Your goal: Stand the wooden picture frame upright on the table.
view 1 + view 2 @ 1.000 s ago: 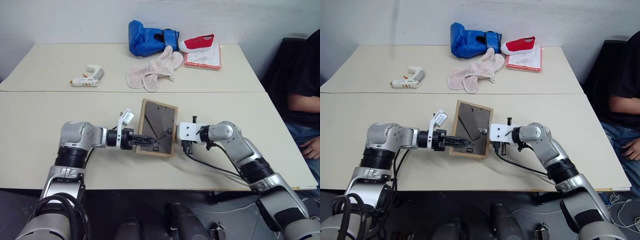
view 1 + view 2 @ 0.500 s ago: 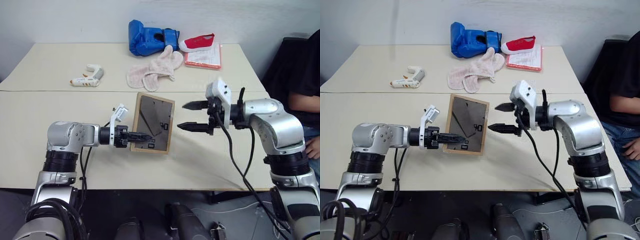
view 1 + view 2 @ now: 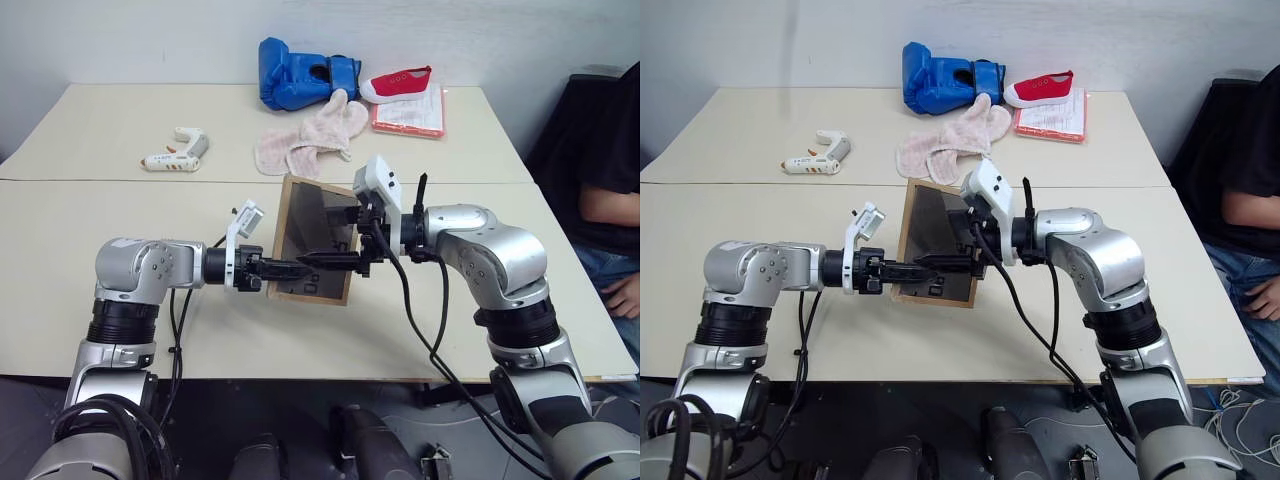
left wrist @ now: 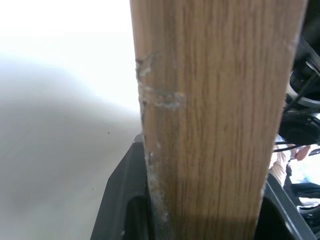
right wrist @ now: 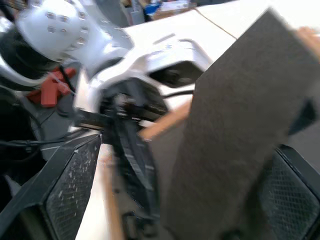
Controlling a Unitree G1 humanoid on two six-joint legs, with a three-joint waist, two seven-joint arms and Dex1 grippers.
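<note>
The wooden picture frame (image 3: 300,212) is tilted up off the table (image 3: 120,220), with its dark grey back towards me. My left gripper (image 3: 292,268) is shut on its lower left edge; in the left wrist view the light wood edge (image 4: 210,125) runs between the fingers (image 4: 125,200). My right gripper (image 3: 330,238) reaches in from the right, open, in front of the frame's back. In the right wrist view the grey stand flap (image 5: 235,130) lies between its spread fingers (image 5: 70,185).
At the table's far side lie a blue boxing glove (image 3: 300,75), a red shoe (image 3: 395,85) on a red-edged pad (image 3: 410,115), a pink cloth mitt (image 3: 305,140) and a white glue gun (image 3: 175,152). A person (image 3: 610,170) sits at the right edge.
My right gripper opened, rose off the table and swung left to the frame's back. The left gripper lifted the frame slightly and tipped it more upright.
</note>
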